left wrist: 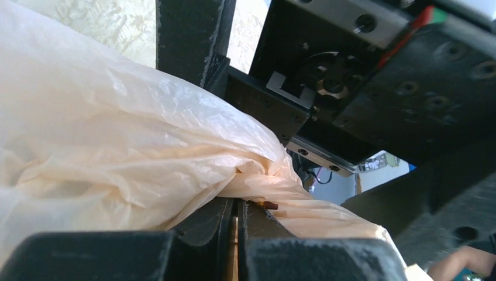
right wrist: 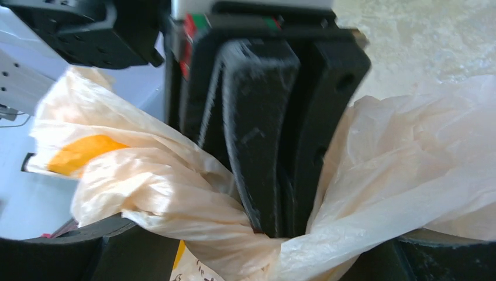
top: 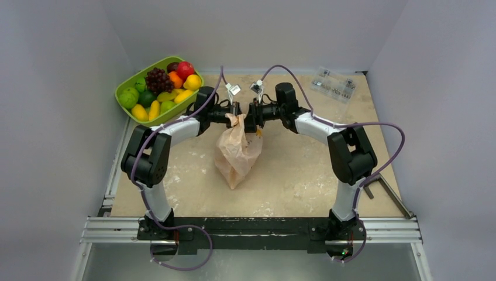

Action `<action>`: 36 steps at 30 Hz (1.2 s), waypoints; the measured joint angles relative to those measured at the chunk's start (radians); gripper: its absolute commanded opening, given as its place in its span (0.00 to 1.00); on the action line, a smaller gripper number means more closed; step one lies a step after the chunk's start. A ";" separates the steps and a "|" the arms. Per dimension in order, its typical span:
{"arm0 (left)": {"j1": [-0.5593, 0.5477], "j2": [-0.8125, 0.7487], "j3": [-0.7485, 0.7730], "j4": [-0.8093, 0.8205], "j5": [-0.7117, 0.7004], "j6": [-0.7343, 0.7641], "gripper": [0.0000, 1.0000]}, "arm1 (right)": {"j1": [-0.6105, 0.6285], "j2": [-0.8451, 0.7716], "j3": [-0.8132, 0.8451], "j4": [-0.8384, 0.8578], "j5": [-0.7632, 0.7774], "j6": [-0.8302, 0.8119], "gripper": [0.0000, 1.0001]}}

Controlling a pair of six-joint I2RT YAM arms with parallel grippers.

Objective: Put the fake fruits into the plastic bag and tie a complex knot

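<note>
The plastic bag (top: 237,153) has its top pinched in the left pincer (top: 235,114), the right pincer (top: 255,120) gaping around it.

**No Legible Writing on Bag or Packets**

No word, number or brand name can be read in any of the three views. The plastic bag (top: 237,153) carries an orange patch (right wrist: 82,152) of print, seen close from the right wrist. A few small dark marks (right wrist: 196,268) sit near its lower folds, too blurred to make out. The clear packets (top: 333,86) at the table's far right corner are too small for any label to be read.
</note>
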 measured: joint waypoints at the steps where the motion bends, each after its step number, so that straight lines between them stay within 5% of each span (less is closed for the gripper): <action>1: -0.002 0.003 0.003 -0.006 0.008 0.003 0.00 | 0.003 0.000 -0.002 0.034 -0.005 0.029 0.79; 8: -0.005 0.004 0.021 -0.045 0.024 0.029 0.00 | 0.004 -0.001 -0.005 0.089 -0.028 0.090 0.83; 19: -0.005 0.004 0.021 -0.066 0.032 0.051 0.00 | -0.105 -0.124 -0.005 -0.253 -0.061 -0.127 0.88; 26: -0.005 0.004 0.021 -0.069 0.037 0.052 0.00 | -0.134 -0.192 -0.032 -0.335 -0.062 -0.183 0.34; 36: -0.008 0.004 0.021 -0.073 0.043 0.060 0.00 | -0.109 -0.136 -0.066 -0.167 0.019 -0.069 0.18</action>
